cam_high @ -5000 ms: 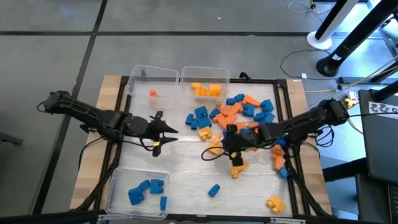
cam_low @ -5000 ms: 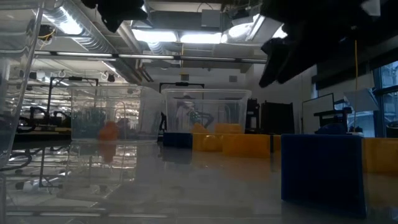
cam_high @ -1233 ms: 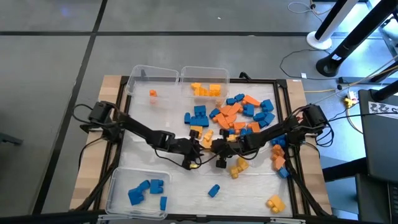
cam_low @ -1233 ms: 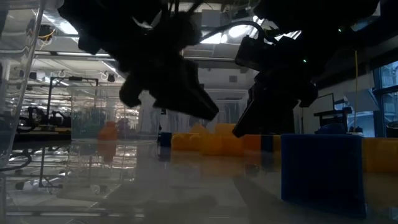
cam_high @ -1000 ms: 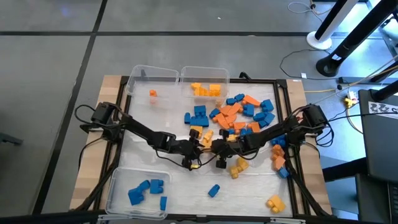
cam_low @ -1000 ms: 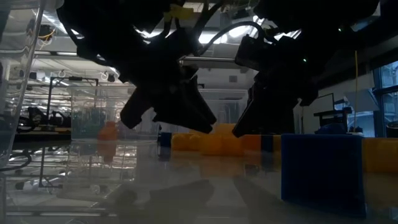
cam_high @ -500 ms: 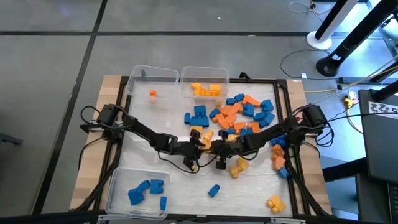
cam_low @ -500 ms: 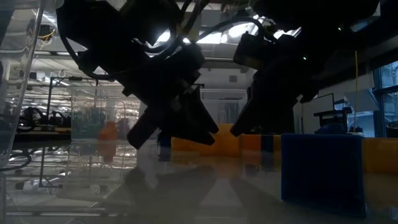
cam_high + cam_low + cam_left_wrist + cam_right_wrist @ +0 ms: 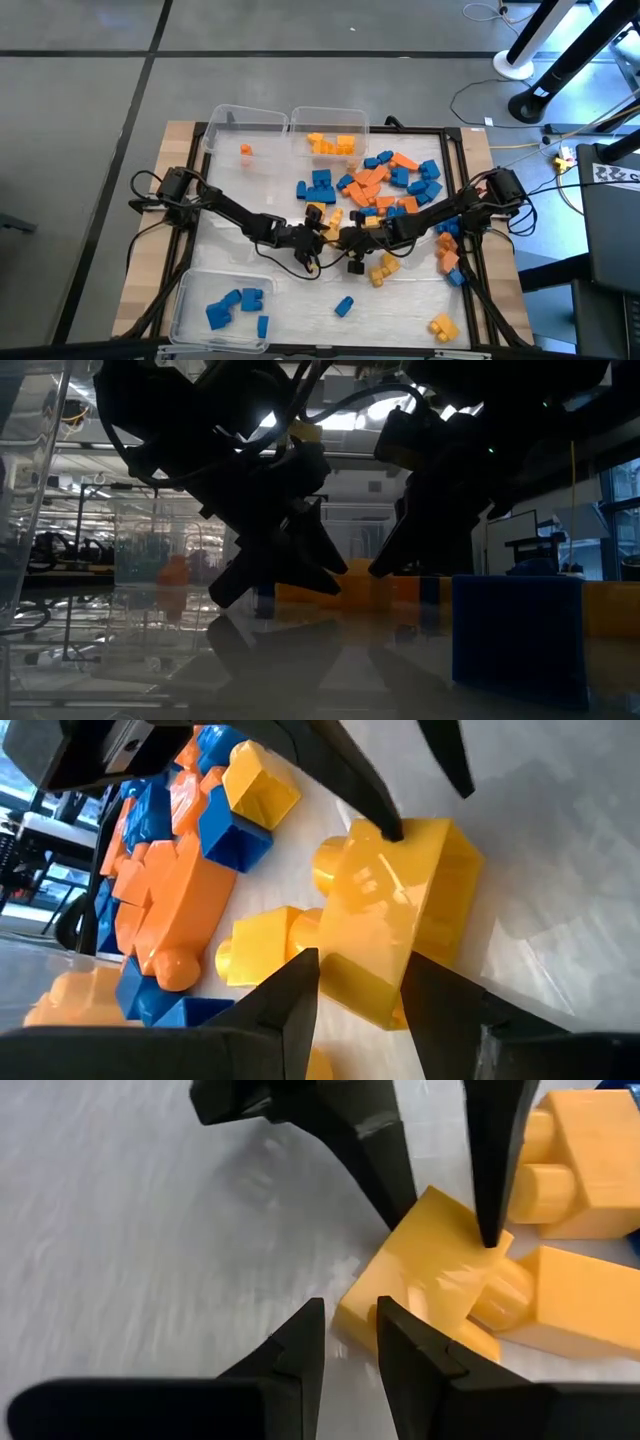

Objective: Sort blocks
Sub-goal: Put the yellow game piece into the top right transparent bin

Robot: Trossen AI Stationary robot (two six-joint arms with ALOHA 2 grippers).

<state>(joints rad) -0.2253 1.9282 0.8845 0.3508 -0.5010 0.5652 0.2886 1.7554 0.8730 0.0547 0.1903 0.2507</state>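
Left gripper [image 9: 322, 236] nearer right gripper [image 9: 343, 238]

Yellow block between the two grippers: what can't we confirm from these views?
- High view: the yellow block is partly hidden under the left gripper and right gripper.
- Low view: both grippers are backlit silhouettes; contact with the block is unreadable.
- Wrist views: fingers straddle the yellow block, but whether either pinches it is unclear.
- Blue block in the low view hides the pile behind it.
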